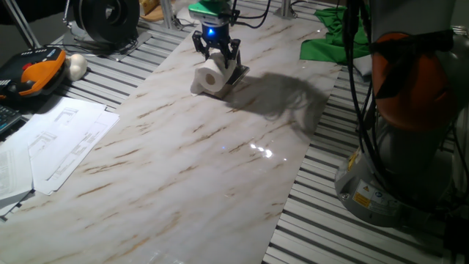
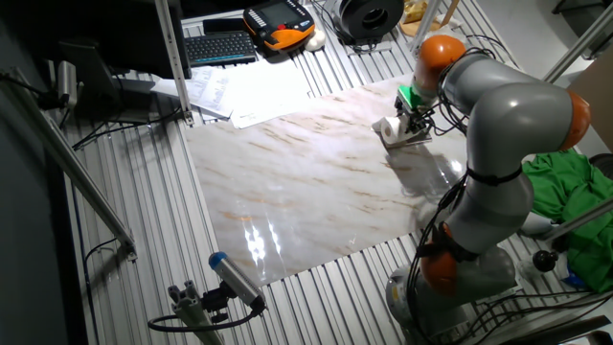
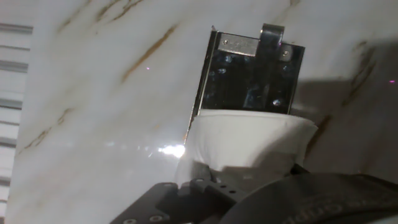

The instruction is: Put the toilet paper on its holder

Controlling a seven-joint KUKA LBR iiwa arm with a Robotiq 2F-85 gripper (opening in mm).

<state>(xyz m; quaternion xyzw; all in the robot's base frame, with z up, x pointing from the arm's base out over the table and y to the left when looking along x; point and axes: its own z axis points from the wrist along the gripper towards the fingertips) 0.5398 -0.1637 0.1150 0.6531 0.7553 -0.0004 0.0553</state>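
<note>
On the marble table [image 1: 183, 161], claw [image 1: 217, 57] pinches toilet paper [image 1: 209, 75] (over holder [image 3: 252, 74]).

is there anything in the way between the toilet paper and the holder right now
Nothing visible. The claw is down at the toilet paper, which already sits right at the holder; in the hand view the roll overlaps the dark base's near edge, with only bare marble around them.

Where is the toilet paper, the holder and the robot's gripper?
toilet paper [image 1: 209, 77]: both fixed views, roll's flat end.
holder [image 3: 252, 71]: hand view, dark flat base.
gripper [image 1: 218, 48]: both fixed views, between the fingertips.
</note>
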